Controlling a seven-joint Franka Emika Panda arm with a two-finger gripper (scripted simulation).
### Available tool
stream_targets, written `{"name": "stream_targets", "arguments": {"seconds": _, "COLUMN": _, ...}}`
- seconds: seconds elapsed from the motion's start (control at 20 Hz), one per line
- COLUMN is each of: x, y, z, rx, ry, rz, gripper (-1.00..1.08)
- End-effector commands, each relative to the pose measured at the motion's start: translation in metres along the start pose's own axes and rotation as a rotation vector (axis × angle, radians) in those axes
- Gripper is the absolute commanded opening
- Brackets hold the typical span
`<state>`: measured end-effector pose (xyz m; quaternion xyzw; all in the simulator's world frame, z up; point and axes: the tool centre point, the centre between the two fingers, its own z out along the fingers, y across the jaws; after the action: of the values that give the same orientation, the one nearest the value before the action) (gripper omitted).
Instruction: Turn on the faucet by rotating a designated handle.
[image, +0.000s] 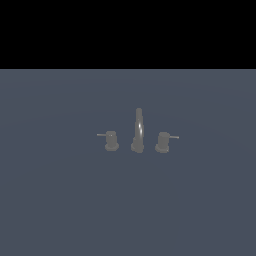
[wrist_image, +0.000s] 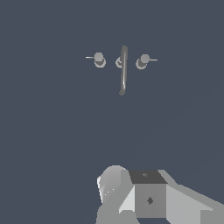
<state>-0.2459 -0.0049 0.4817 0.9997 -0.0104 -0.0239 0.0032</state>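
The faucet (image: 138, 131) stands alone near the middle of the flat grey-blue bench (image: 60, 200), three pieces in a row. In the exterior view the tall curved spout (image: 139, 127) is the centre of my clock. The handle (image: 162, 142) I am meant to turn sits at about 3 o'clock from it, a stubby knob with its thin lever rod (image: 173, 136) pointing farther out toward 3. Its twin knob (image: 111, 141) mirrors it at 9 o'clock, rod aimed the opposite way. That mirrored layout is why the rod direction matters: it is the surest cue for picking the correct knob.

From my wrist camera I look down on the set, and only part of my own hardware, the pale grey gripper body (wrist_image: 148, 197), shows at the picture's edge. The fingertips are out of sight there, and my arm does not appear in the exterior view at all, so I cannot tell whether my jaws are apart or together. The faucet sits well apart from me, with bare bench between.

I judge the task hardly begun: nothing touches the handle. My next move should bring me over the knob on the spout's 3 o'clock side, low enough to push the rod and clear of the spout, which rises just beside it.
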Motion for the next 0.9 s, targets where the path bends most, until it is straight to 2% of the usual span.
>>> {"name": "stream_targets", "arguments": {"seconds": 0.0, "x": 0.000, "y": 0.000, "z": 0.000, "rx": 0.000, "ry": 0.000, "rz": 0.000, "gripper": -1.00}}
{"name": "stream_targets", "arguments": {"seconds": 0.45, "x": 0.011, "y": -0.004, "z": 0.014, "rx": 0.002, "ry": 0.001, "rz": 0.053, "gripper": -1.00}}
{"name": "stream_targets", "arguments": {"seconds": 0.85, "x": 0.041, "y": -0.011, "z": 0.050, "rx": 0.007, "ry": 0.003, "rz": 0.192, "gripper": -1.00}}
